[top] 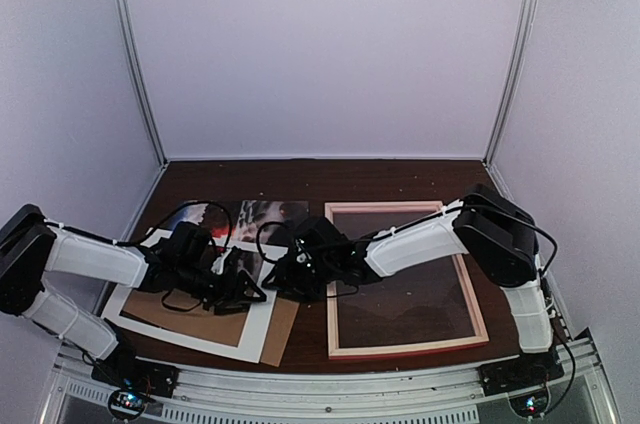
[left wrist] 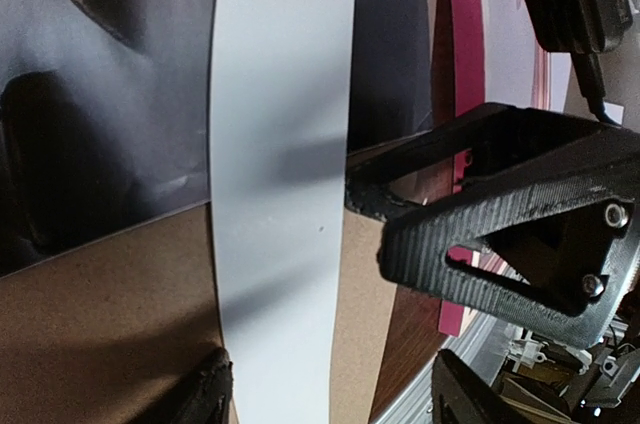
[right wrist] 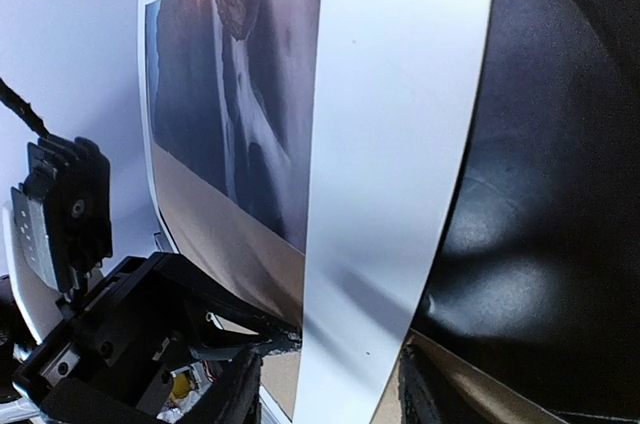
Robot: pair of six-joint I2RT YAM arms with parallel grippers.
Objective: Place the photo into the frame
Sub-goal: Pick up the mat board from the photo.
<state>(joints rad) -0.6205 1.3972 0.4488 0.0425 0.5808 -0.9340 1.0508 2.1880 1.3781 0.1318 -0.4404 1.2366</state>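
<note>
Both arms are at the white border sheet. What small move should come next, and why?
Probably close the fingers of the left gripper on the edge of the white border sheet and lift it slightly. That sheet covers part of the photo, and its edge sits between the open fingers of both this and the right gripper. The photo seemingly cannot reach the frame while covered.

One photo [top: 262, 212], one frame [top: 400, 208], one white mat [top: 190, 332], one brown backing board [top: 284, 330], and two arms, left [top: 95, 256] and right [top: 420, 242].
</note>
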